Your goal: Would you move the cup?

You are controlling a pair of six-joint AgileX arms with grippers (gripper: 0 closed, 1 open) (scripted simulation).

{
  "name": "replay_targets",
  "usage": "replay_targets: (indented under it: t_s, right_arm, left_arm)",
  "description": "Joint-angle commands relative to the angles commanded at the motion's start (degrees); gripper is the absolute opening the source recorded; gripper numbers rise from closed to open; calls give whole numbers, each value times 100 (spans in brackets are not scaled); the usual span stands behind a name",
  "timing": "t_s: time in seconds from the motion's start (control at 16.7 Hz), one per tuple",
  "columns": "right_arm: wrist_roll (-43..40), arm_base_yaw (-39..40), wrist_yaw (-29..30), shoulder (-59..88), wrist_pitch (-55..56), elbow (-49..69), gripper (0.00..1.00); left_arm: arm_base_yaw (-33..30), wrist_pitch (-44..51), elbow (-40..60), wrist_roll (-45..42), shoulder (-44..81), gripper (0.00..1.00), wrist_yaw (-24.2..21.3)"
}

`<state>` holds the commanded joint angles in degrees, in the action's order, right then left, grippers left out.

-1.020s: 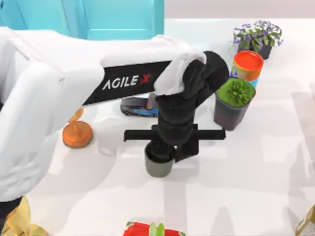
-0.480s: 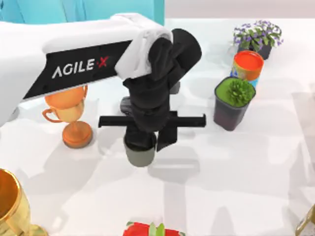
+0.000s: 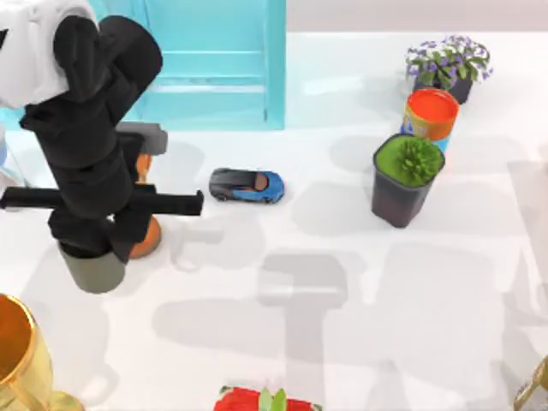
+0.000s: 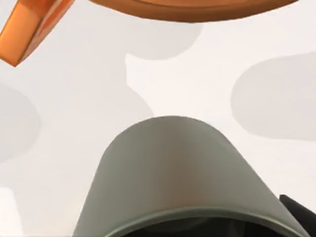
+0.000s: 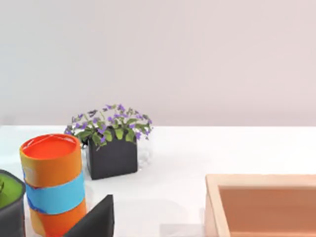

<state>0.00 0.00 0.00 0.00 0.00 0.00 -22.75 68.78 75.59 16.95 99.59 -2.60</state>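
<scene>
One cup [image 3: 92,271], inside hidden, is clamped in our left gripper [image 3: 88,250] at table's left, beside the orange trophy [image 3: 144,237].

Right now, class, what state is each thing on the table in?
cup: upright, held by the left gripper, beside the orange trophy.
toy car: on its wheels, apart from the rest.
green plant pot: upright.
orange can: upright, open.
flower pot: upright.
</scene>
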Motion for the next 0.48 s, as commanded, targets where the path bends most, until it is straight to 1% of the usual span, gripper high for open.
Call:
replay_targets:
  t_s: [0.12, 0.3, 0.48]
  right_arm:
    - [0, 0, 0, 0, 0, 0, 100]
    - [0, 0, 0, 0, 0, 0, 100]
    - [0, 0, 0, 0, 0, 0, 100]
  left_arm:
    - [618, 45, -261, -526, -176, 0, 25]
    - [1509, -137, -465, -1230, -267, 0, 24]
    - [2134, -431, -494, -1712, -285, 0, -24]
